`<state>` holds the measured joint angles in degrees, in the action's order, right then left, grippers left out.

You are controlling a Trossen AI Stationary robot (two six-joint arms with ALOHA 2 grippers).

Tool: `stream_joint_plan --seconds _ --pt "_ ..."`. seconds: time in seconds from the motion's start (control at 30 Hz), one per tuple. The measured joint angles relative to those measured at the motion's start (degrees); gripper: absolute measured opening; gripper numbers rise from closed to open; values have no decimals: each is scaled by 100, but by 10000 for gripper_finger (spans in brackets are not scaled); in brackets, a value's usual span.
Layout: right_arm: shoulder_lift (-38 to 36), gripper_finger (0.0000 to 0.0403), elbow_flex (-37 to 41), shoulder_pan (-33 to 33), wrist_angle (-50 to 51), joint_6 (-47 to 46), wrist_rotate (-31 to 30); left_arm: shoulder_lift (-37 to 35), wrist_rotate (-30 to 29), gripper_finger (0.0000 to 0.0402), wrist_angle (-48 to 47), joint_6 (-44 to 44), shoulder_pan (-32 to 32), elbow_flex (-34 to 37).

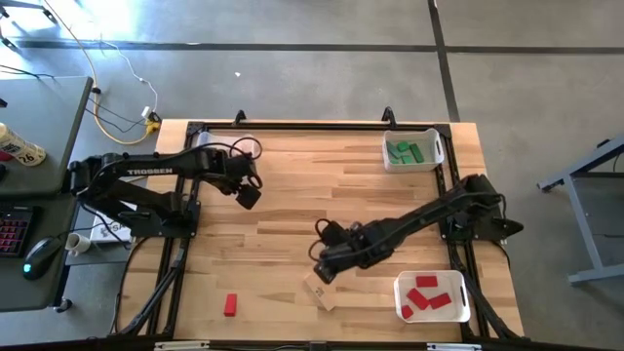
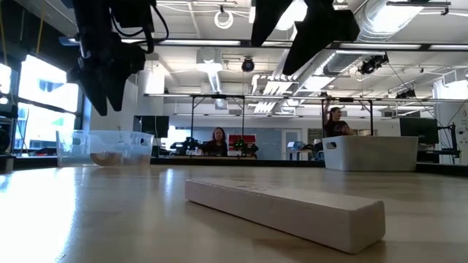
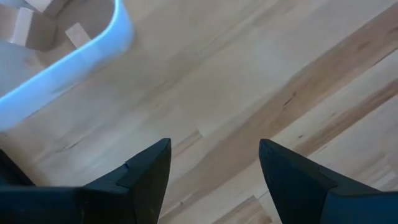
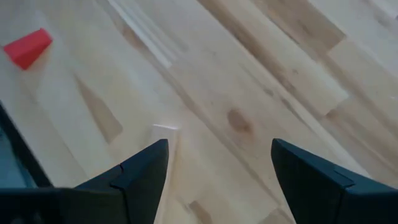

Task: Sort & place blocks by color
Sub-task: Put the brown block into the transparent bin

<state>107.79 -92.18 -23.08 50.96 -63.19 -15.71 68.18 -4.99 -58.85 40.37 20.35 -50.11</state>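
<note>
two claws part open over wood table (image 1: pixel 292 214), ppl (image 2: pixel 218 139) in room behind.

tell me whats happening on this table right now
Two robot arms are sorting wooden blocks by color into bins. Green blocks sit in one bin and red blocks in another. The right gripper hangs open over a tan bar lying loose on the table. A lone red block also waits loose. The left gripper is open and empty near the bin holding tan blocks.
</note>
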Motion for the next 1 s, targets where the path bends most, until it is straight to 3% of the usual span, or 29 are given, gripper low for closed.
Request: stream_joint_plan --seconds 0.53,1.0 --pt "20 270 -887 -296 -314 302 -630 0 -54 229 -6 60 -246 0" --pt "609 270 -914 -278 -338 161 -89 0 -168 229 -4 58 -246 0"
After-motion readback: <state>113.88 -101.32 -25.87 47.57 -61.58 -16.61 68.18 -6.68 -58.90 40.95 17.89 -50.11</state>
